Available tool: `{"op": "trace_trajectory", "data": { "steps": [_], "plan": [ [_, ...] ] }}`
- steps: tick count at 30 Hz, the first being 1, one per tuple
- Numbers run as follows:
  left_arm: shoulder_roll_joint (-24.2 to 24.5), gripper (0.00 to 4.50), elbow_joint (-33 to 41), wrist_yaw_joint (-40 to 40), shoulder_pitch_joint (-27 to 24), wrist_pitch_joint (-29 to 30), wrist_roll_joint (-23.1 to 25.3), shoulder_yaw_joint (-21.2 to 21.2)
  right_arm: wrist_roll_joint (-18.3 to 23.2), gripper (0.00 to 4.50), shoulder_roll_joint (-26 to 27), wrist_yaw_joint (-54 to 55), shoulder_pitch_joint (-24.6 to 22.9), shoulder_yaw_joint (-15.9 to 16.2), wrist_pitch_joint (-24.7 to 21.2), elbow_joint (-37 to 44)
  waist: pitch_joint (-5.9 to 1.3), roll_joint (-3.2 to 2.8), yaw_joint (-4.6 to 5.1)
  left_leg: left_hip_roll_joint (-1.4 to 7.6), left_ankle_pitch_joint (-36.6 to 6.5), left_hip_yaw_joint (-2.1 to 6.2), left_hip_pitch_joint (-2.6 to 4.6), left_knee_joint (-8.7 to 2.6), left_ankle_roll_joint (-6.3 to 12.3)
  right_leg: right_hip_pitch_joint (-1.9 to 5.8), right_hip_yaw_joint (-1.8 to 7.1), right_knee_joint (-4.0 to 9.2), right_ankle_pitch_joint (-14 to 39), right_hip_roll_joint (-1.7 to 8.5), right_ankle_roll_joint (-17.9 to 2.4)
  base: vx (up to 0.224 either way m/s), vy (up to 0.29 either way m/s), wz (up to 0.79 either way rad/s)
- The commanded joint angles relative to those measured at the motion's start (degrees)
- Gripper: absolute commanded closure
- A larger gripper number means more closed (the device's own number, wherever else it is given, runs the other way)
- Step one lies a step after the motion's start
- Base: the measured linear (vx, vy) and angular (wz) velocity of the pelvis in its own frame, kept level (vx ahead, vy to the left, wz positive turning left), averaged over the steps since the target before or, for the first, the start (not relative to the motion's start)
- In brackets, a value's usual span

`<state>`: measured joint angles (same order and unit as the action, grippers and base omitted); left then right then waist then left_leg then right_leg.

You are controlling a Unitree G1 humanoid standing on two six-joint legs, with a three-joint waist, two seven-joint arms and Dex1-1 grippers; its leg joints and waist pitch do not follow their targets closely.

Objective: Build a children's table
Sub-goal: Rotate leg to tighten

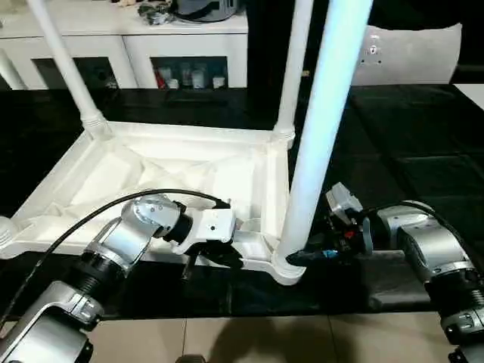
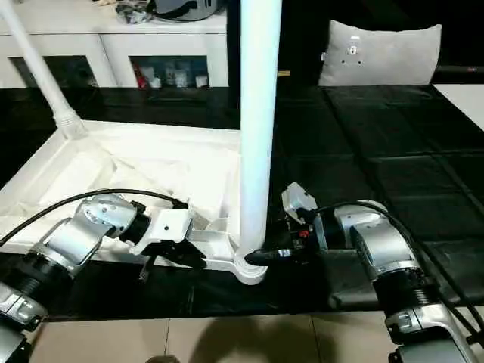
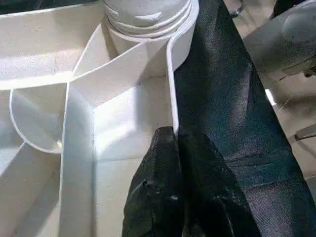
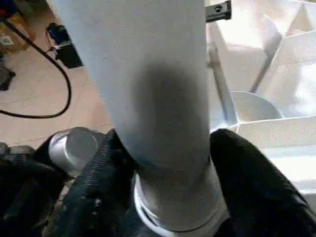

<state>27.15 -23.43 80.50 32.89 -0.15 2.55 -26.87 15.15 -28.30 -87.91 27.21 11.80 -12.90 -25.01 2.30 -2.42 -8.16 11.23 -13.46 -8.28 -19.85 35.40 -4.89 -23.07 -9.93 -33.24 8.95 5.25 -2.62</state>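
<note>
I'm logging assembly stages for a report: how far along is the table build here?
Done: the tabletop lies underside up, with the far-left leg, far-right leg and near-right leg standing in corner sockets.

In hand: the right tool straddles the near-right leg's base; the left tool pinches the rim beside it.

Left: the near-left socket sits at the picture's edge, so I can't tell whether it has a leg. Then flip the table upright.

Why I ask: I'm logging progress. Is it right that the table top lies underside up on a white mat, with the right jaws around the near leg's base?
One thing is wrong: the mat is black, not white, as the left eye view shows. The table top does lie underside up, and the right gripper has its jaws around the near leg at its base.
</note>
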Motion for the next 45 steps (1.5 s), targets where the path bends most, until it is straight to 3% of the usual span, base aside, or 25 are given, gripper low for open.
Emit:
{"op": "trace_trajectory", "data": {
  "steps": [1, 6, 11, 13, 14, 15, 17, 18, 19, 20, 21, 22, 23, 25, 27, 28, 30, 33, 35, 39, 40, 44, 45],
  "plan": [
    [-0.8, 4.5, 0.6, 3.0, 0.0, -1.1, 0.5, -2.7, 0.3, 2.25, 0.2, 0.1, 0.8, 0.4, 0.4, 0.2, -3.92, 0.69, 0.27, 2.68, -3.6, -0.11, -0.31, -4.27, 5.27, 3.71, 4.21, 3.84, 18.5, 4.49, -6.2, 0.0, 0.0, 0.0],
    [-1.1, 4.5, 1.1, 2.7, -0.8, 1.5, -1.2, -1.7, 1.3, 2.45, 0.6, -0.1, -0.1, 0.0, -1.3, 1.2, -3.95, 0.61, 0.21, 2.65, -3.3, -0.12, -0.39, -4.24, 5.13, 3.76, 4.16, 3.79, 18.6, 4.47, -5.8, 0.0, 0.0, 0.0],
    [-3.1, 4.5, 4.1, -3.0, -2.2, 10.9, -2.9, 1.4, 2.2, 2.5, 3.9, 8.8, -2.0, -1.9, -7.1, 4.6, -3.86, 0.8, 0.3, 2.73, -2.9, -0.11, -0.43, -4.34, 4.99, 3.79, 4.15, 3.85, 18.3, 4.48, -6.0, 0.0, 0.0, 0.0],
    [-3.7, 4.5, 4.6, -4.5, -2.4, 12.6, -2.9, 1.9, 1.6, 2.5, 4.6, 10.9, -2.3, -2.0, -7.3, 5.0, -3.46, 0.87, 0.7, 2.15, -5.0, -0.28, -0.43, -4.5, 3.71, 3.84, 3.88, 4.58, 23.6, 4.34, -4.1, 0.0, 0.0, 0.0],
    [-5.1, 4.5, 5.0, -7.7, -2.4, 14.8, -2.6, 2.9, 0.6, 2.5, 6.5, 15.9, -2.4, -2.8, -7.5, 4.7, -3.22, 1.23, 0.9, 1.87, -6.5, -0.4, -0.09, -4.51, 3.25, 3.62, 3.66, 5.32, 27.2, 4.28, -2.5, 0.0, 0.0, 0.0],
    [-5.1, 4.5, 5.0, -7.7, -2.4, 14.8, -2.6, 2.9, 0.6, 2.5, 6.5, 15.9, -2.4, -2.8, -7.5, 4.7, -3.11, 1.14, 1.13, 1.83, -7.0, -0.45, 0.04, -4.53, 2.83, 3.53, 3.6, 5.46, 28.5, 4.31, -1.9, 0.0, 0.0, 0.0],
    [-5.9, 4.5, 5.3, -9.5, -2.5, 16.1, -2.6, 3.5, -0.1, 2.5, 7.8, 19.1, -2.3, -3.3, -7.8, 4.5, -2.93, 1.0, 1.85, 1.5, -9.2, -0.29, 0.35, -4.5, 2.28, 3.49, 2.99, 6.33, 32.3, 4.26, -0.2, 0.0, 0.0, 0.0],
    [-6.6, 4.5, 5.6, -10.8, -2.5, 17.0, -2.6, 3.9, -0.6, 2.5, 8.7, 21.4, -2.3, -3.7, -8.0, 4.3, -2.93, 0.99, 2.41, 1.61, -9.7, -0.18, 0.13, -4.61, 2.07, 3.69, 2.9, 6.34, 32.1, 4.19, 0.5, 0.0, 0.0, 0.0],
    [-11.1, 4.5, 6.8, -18.9, -2.5, 22.5, -1.5, 5.6, -3.4, 2.51, 14.8, 36.3, -1.4, -6.3, -9.4, 2.1, -2.93, 1.0, 3.07, 1.54, -10.0, -0.1, 0.11, -4.6, 1.59, 3.64, 2.7, 6.43, 31.6, 4.07, 0.7, 0.0, 0.0, 0.0],
    [-11.7, 4.5, 6.9, -19.8, -2.5, 23.1, -1.3, 5.8, -3.7, 2.51, 15.5, 38.1, -1.3, -6.6, -9.7, 1.8, -2.92, 0.68, 3.47, 1.65, -9.6, 0.05, 0.13, -4.67, 0.91, 3.64, 2.64, 6.3, 31.0, 4.16, 0.3, 0.0, 0.0, 0.0],
    [-13.2, 4.5, 7.1, -22.4, -2.4, 24.8, -0.7, 6.2, -4.6, 2.51, 17.5, 42.9, -0.9, -7.5, -10.1, 1.0, -2.89, 0.74, 4.5, 1.6, -10.5, 0.32, -0.25, -4.72, 0.39, 3.94, 2.19, 6.52, 31.2, 4.13, 0.7, 0.0, 0.0, 0.0],
    [-16.0, 4.5, 6.2, -27.0, -1.8, 26.6, 0.2, 7.1, -5.8, 2.51, 20.3, 49.9, -0.3, -8.7, -9.5, -0.7, -2.99, 0.51, 5.47, 1.37, -11.5, 0.31, 0.03, -4.57, 0.35, 3.81, 1.93, 6.89, 31.3, 4.12, 0.9, 0.0, 0.0, 0.0],
    [-17.0, 4.5, 5.8, -28.8, -1.5, 27.1, 0.6, 7.5, -6.2, 2.52, 21.1, 52.1, -0.1, -9.2, -9.2, -1.4, -2.89, 0.12, 5.81, 1.37, -12.1, 0.33, 0.25, -4.56, 0.48, 3.66, 1.88, 7.02, 31.3, 4.15, 0.8, 0.0, 0.0, 0.0],
    [-21.0, 4.5, 3.9, -35.5, -0.1, 28.0, 1.6, 8.7, -7.5, 2.52, 24.6, 62.8, 1.6, -11.3, -7.6, -5.5, -3.05, -0.07, 6.91, 1.09, -12.5, 0.24, 0.12, -4.43, 1.68, 3.71, 1.8, 7.3, 30.1, 3.99, 0.4, 0.0, 0.0, 0.0],
    [-22.1, 4.5, 3.2, -37.3, 0.4, 27.8, 2.0, 8.9, -7.1, 2.52, 25.8, 65.3, 2.3, -12.3, -6.3, -7.0, -3.29, -0.41, 7.15, 1.03, -11.7, 0.35, 0.02, -4.57, 2.5, 3.97, 2.05, 7.01, 27.4, 4.07, -0.8, 0.0, 0.0, 0.0],
    [-22.5, 4.5, 2.9, -38.1, 0.6, 27.7, 2.2, 8.9, -6.8, 2.52, 26.3, 66.2, 2.6, -12.7, -5.8, -7.5, -3.32, -0.2, 7.29, 1.05, -11.3, 0.22, 0.04, -4.56, 2.71, 3.82, 2.22, 7.03, 26.7, 4.01, -1.1, 0.0, 0.0, 0.0],
    [-22.8, 4.5, 2.1, -38.7, 0.9, 26.7, 3.0, 8.2, -6.6, 1.84, 27.2, 66.7, 3.1, -12.9, -2.7, -8.5, -3.46, -0.3, 7.18, 1.08, -10.2, 0.14, 0.06, -4.6, 3.38, 3.82, 2.51, 6.63, 24.5, 3.99, -2.4, 0.0, 0.0, 0.0],
    [-22.3, 4.5, 2.9, -39.0, 0.7, 27.4, 4.6, 8.5, -7.2, 1.77, 28.5, 66.7, 1.6, -14.4, -2.1, -5.6, -3.77, -0.3, 6.4, 1.45, -5.7, 0.13, -0.29, -4.7, 4.69, 4.25, 3.2, 5.52, 18.9, 4.16, -4.6, 0.0, 0.0, 0.0],
    [-21.8, 4.5, 3.1, -38.9, 0.5, 27.3, 4.9, 8.6, -6.9, 1.48, 28.5, 66.2, 1.1, -14.6, -2.0, -4.8, -3.95, -0.31, 5.73, 1.69, -3.1, 0.16, -0.38, -4.7, 5.37, 4.38, 3.46, 4.82, 15.3, 4.09, -5.6, 0.0, 0.0, 0.0],
    [-19.2, 4.5, 3.0, -37.3, -0.1, 25.3, 4.7, 8.6, -6.5, 1.29, 25.6, 62.3, -1.5, -13.4, -1.0, -1.3, -4.34, -0.57, 5.19, 1.77, 0.2, 0.23, -0.6, -4.37, 6.74, 4.52, 3.74, 3.71, 8.7, 4.05, -7.6, 0.0, 0.0, 0.0],
    [-17.6, 4.5, 2.7, -35.7, -0.4, 23.5, 4.6, 8.0, -5.8, 1.16, 23.6, 59.6, -2.6, -13.0, -0.3, 0.1, -4.32, -0.87, 4.97, 1.83, 0.3, 0.24, -0.56, -4.37, 7.22, 4.43, 3.74, 3.61, 8.1, 4.07, -8.0, 0.0, 0.0, 0.0],
    [-13.6, 4.5, 1.9, -30.9, -1.1, 19.7, 4.1, 6.8, -2.6, 0.81, 17.4, 49.1, -5.4, -12.9, 1.4, 4.2, -4.0, -0.65, 4.2, 1.68, -3.3, -0.15, -0.54, -4.43, 7.52, 4.54, 3.73, 4.47, 13.2, 4.03, -6.1, 0.0, 0.0, 0.0],
    [-12.8, 4.5, 1.6, -29.5, -1.2, 18.6, 4.0, 6.6, -2.3, 0.71, 15.4, 46.0, -6.1, -12.8, 2.0, 5.2, -3.96, -0.87, 4.2, 1.89, -3.3, -0.08, -0.51, -4.58, 7.14, 4.32, 3.78, 4.33, 13.8, 4.07, -6.3, 0.0, 0.0, 0.0]
  ]
}}
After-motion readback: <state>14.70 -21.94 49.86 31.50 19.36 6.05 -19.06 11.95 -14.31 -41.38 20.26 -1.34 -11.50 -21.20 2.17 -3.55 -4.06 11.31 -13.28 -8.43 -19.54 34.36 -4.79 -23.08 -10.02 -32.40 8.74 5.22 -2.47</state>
